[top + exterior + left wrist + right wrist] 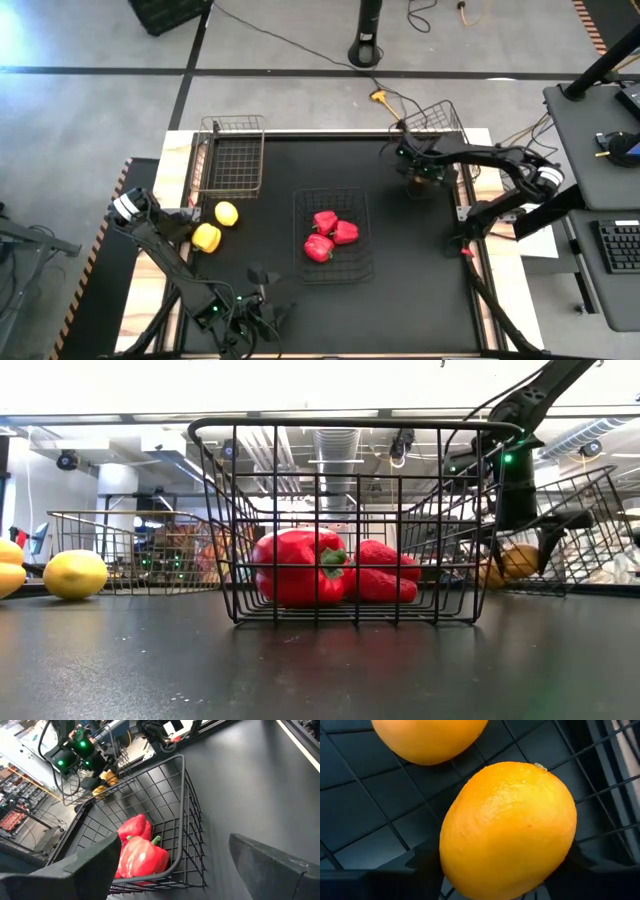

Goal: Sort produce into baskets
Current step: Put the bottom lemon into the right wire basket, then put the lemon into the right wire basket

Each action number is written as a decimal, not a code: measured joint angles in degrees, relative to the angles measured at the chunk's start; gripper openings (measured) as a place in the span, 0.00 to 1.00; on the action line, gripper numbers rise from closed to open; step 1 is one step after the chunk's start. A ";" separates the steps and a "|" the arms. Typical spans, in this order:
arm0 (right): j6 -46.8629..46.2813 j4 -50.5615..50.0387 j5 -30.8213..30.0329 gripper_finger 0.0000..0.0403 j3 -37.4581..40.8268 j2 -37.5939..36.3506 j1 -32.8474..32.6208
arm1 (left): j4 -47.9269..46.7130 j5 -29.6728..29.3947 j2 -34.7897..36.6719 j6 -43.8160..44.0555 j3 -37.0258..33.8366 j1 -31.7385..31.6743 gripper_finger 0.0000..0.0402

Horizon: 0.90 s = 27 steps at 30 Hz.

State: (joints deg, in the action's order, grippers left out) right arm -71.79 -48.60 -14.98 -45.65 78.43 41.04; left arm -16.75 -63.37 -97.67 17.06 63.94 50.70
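Orange fruit (507, 832): fills the right wrist view, lying on dark basket mesh with a second orange fruit (430, 737) just beside it.
Right hand (420, 180): down in the far-right basket (440, 118); its fingers flank the fruit, grip cannot be told.
Red peppers (328, 236): three in the middle basket (335, 197).
Yellow pieces (215, 226): two on the counter (420, 270), near the copper basket (232, 155).
Left hand (262, 292): open, at the near counter edge.
Hidden: the oranges, from above, under the right arm.
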 joint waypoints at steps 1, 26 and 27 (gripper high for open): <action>-0.19 0.48 0.03 0.65 -0.02 -0.17 0.00 | 0.00 0.00 0.00 0.07 0.00 0.00 0.87; 5.16 0.69 -12.23 0.85 -2.71 -18.37 -2.36 | -0.11 -0.02 0.02 0.58 0.00 0.26 0.87; 7.55 1.86 -13.62 0.84 -2.71 -20.00 -3.58 | -0.11 -0.02 0.02 0.65 0.00 0.28 0.87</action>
State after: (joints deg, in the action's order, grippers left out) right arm -64.24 -46.74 -28.61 -48.36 58.44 37.45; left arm -16.86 -63.40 -97.65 17.71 63.94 50.97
